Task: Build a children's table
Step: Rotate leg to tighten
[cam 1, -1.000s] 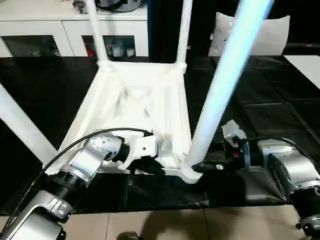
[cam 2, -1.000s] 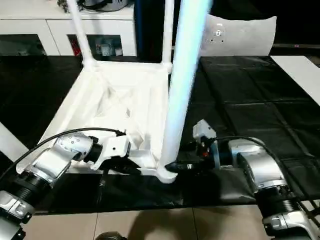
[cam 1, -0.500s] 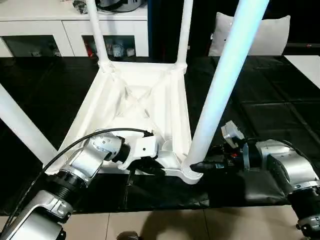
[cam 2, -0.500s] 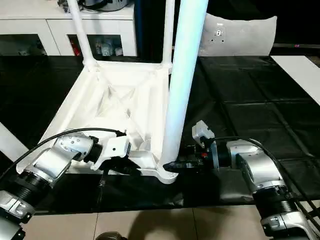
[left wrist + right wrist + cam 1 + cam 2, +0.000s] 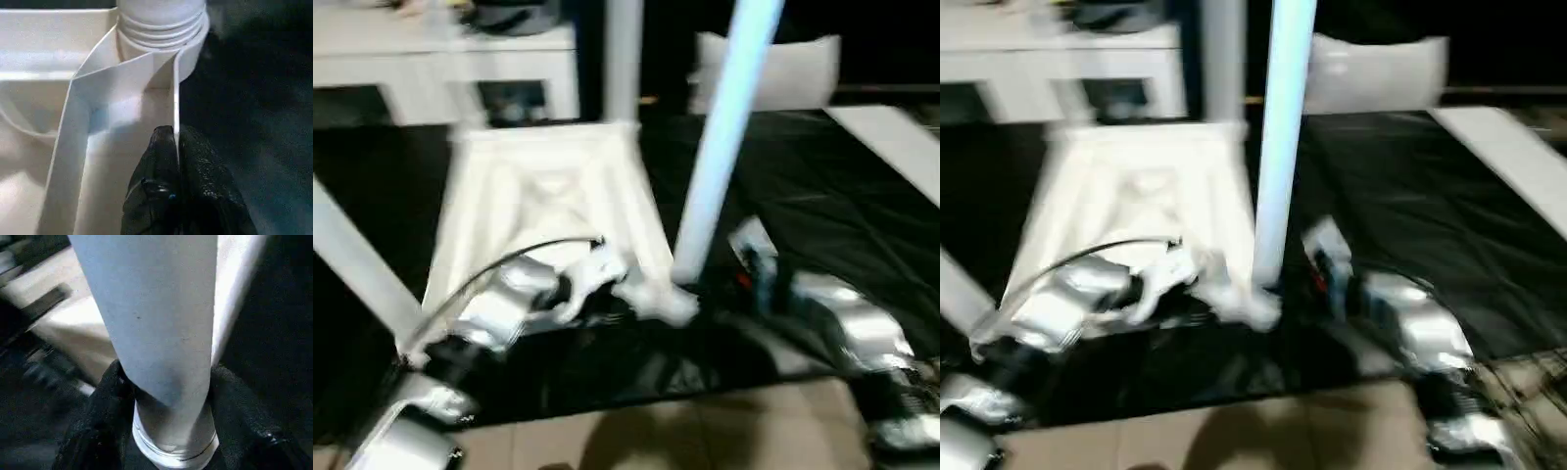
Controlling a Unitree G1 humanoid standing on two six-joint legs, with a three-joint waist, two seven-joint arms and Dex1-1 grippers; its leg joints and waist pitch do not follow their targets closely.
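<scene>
No writing is legible. The top [image 5: 548, 211] lies upside down on the black bench [image 5: 862, 206], a cabinet [image 5: 421, 69] behind. The left end effector [image 5: 177, 166] pinches its rim wall by a corner socket [image 5: 164, 29]. The right end effector [image 5: 164, 431] clasps the near leg [image 5: 156, 318] at its base.

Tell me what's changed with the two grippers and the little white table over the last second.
The right gripper's jaws have closed in around the base of the near leg, one finger now on each side. The left gripper stays pinched on the table top's rim beside it, and the leg still stands upright. The view's overall shift is camera motion.
</scene>
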